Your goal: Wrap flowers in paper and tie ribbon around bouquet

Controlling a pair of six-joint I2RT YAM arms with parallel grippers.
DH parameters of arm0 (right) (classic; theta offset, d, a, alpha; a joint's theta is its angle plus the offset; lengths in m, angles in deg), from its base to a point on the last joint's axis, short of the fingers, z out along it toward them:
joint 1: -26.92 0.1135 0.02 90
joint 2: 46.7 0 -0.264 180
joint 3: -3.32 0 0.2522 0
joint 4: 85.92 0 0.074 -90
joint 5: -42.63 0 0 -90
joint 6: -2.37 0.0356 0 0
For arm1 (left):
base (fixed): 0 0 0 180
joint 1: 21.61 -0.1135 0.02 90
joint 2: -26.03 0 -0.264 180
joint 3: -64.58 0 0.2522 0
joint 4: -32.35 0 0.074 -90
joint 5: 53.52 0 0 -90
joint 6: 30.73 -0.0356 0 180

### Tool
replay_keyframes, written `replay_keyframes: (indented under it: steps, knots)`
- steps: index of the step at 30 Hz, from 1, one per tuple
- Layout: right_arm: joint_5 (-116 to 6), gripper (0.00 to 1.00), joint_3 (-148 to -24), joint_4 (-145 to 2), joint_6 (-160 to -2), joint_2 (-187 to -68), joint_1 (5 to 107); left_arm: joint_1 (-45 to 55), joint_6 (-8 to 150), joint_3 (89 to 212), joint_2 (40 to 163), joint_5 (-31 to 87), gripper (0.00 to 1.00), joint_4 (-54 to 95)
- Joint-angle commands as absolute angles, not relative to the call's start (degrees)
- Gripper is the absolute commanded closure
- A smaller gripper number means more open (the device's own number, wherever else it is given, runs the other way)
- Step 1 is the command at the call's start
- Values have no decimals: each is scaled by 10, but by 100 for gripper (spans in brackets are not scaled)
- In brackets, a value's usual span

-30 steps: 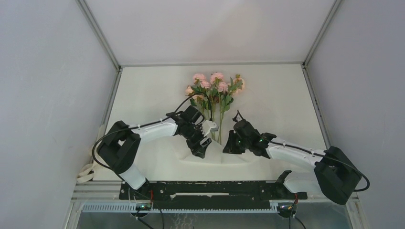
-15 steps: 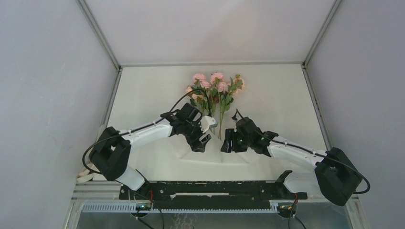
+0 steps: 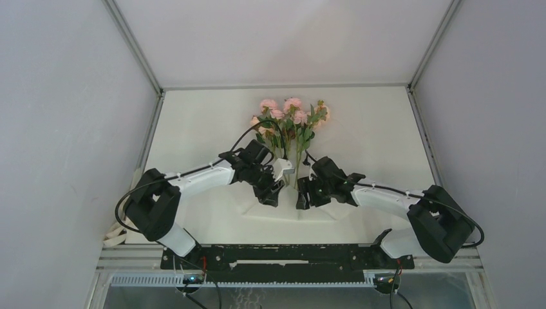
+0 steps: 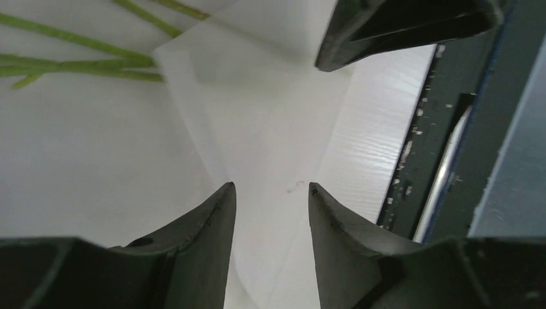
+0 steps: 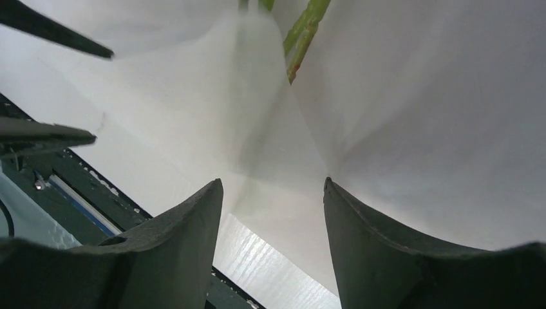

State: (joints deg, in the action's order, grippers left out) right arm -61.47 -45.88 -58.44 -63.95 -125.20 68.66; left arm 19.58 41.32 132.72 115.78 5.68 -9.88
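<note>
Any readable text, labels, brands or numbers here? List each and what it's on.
None legible in any view. The paper carries one tiny faint mark, too small to read. No lettering shows on the left gripper, the right gripper or the flowers.

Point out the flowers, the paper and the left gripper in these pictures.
the flowers (image 3: 293, 104): top external view, on a pink bloom.
the paper (image 4: 257, 122): left wrist view, on its raised fold.
left gripper (image 4: 271, 188): left wrist view, midway between its fingertips.
</note>
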Motion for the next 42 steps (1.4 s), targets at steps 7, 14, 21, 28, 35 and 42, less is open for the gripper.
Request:
replay_keyframes:
  steps: [7,14,21,28,35,42]
  knots:
    - [-644,33,-481,-623,-641,-1179,651,185,418,1329,1166,15,43,-96]
    - [-660,32,-497,-628,-658,-1243,612,184,427,1329,1176,96,45,-68]
    - [-659,37,-497,-647,-632,-1266,598,185,420,1357,1220,72,55,-78]
    - [-648,48,-486,-668,-565,-1286,543,197,399,1346,1207,-6,100,-48]
    - [-660,53,-485,-680,-551,-1335,527,198,416,1392,1216,37,100,-44]
    - [-610,53,-484,-625,-551,-1268,527,195,442,1449,1278,137,100,-48]
